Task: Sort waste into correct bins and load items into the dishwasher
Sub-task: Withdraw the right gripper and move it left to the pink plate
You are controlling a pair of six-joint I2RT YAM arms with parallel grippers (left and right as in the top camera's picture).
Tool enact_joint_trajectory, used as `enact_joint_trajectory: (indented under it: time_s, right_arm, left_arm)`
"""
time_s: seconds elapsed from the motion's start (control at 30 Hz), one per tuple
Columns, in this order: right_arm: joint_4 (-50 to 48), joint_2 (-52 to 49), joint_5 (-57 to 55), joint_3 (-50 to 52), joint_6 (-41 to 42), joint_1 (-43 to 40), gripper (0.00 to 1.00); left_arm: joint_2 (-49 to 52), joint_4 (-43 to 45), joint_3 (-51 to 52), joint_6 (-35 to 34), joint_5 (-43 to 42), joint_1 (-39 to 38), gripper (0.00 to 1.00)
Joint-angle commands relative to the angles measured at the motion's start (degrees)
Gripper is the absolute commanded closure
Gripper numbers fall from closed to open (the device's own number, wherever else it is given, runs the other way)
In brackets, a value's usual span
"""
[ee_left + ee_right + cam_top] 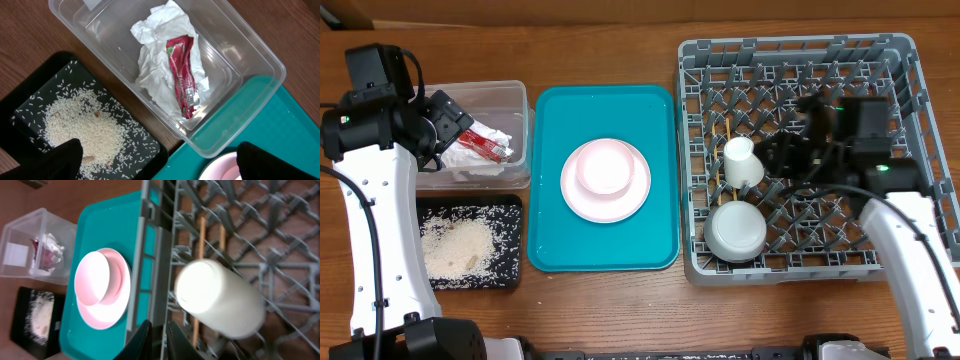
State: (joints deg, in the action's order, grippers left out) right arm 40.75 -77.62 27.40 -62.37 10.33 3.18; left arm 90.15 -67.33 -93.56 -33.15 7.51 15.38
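Note:
The crumpled white napkin [160, 55] and the red sauce packet [182, 75] lie in the clear tub [250, 65]. Rice [82, 127] is spread in the black tray [30, 95]. My left gripper [160, 167] is open and empty, hovering over the tub [510, 95] and the tray's near corners. The pink bowl [603, 165] sits on the pink plate [620, 205]. The cream cup [740, 160], the grey-green bowl [735, 232] and the chopsticks [201, 235] are in the grey dish rack [910, 60]. My right gripper [160, 340] is slightly open and empty beside the cup [220, 297].
The teal serving tray [550, 240] lies between the bins and the rack and carries the plate and bowl. The rack's upright pegs are below my right gripper [775, 152]. Bare wooden table runs along the far edge.

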Motion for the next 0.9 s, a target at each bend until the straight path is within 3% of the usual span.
enact_joint_trajectory:
  time_s: [0.0, 0.13, 0.47, 0.87]
  right_arm:
    - [-2.9, 0.2, -18.3, -1.6, 0.2, 7.9, 0.88]
    - [-4.6, -2.2, -27.6, -1.6, 2.0, 11.8, 0.88]
    - [-5.2, -11.8, -27.8, -1.6, 2.3, 12.1, 0.88]
    - [1.7, -5.9, -28.0, -3.1, 5.0, 12.1, 0.88]
  left_arm:
    - [0.2, 0.1, -1.0, -1.2, 0.0, -0.4, 0.00]
    - [0.2, 0.1, -1.0, -1.2, 0.0, -0.4, 0.00]
    - [0.2, 0.1, -1.0, -1.2, 0.0, -0.4, 0.00]
    - [0.2, 0.1, -1.0, -1.2, 0.0, -0.4, 0.00]
